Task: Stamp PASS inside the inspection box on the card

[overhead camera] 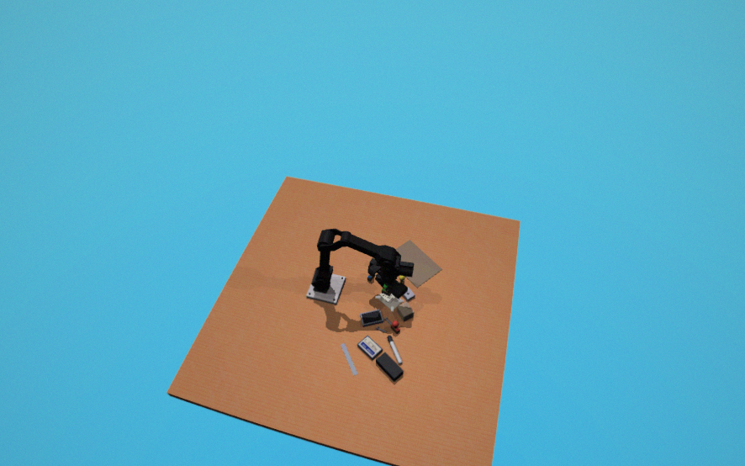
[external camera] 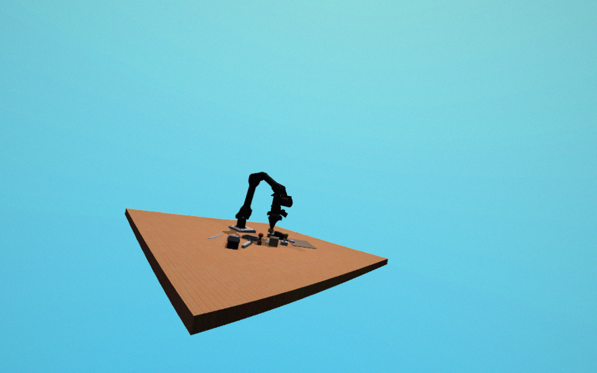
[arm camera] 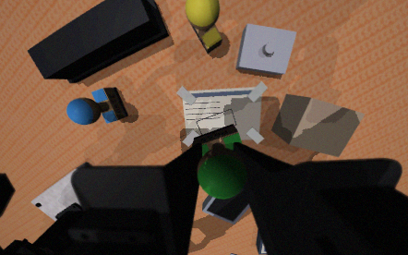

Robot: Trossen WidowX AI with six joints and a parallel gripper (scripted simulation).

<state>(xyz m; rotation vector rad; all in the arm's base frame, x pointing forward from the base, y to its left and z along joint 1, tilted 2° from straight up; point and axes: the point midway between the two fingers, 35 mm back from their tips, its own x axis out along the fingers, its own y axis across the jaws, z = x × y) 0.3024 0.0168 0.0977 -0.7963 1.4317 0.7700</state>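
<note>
while hovering over the card, gripping the green stamp between the gripper's jaws; ideally keeping square to the inspection box; moving only vertically; avoiding smears.

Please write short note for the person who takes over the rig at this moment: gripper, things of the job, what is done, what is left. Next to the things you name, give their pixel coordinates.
Gripper [overhead camera: 386,288] [external camera: 271,227] [arm camera: 217,148]: shut on the green stamp [overhead camera: 384,287] [external camera: 271,231] [arm camera: 222,176], raised over the taped card [overhead camera: 388,300] [arm camera: 247,115].
Ink pad, apparently the dark one in the pale frame [overhead camera: 371,317] [external camera: 250,237] [arm camera: 229,206]: on the bench beside the card.
Done: stamp picked up. Inking cannot be confirmed; no print shows in the visible part of the box [arm camera: 214,121], the rest is hidden.
Left: check ink and box, print if needed, return the stamp to the bench.
</note>
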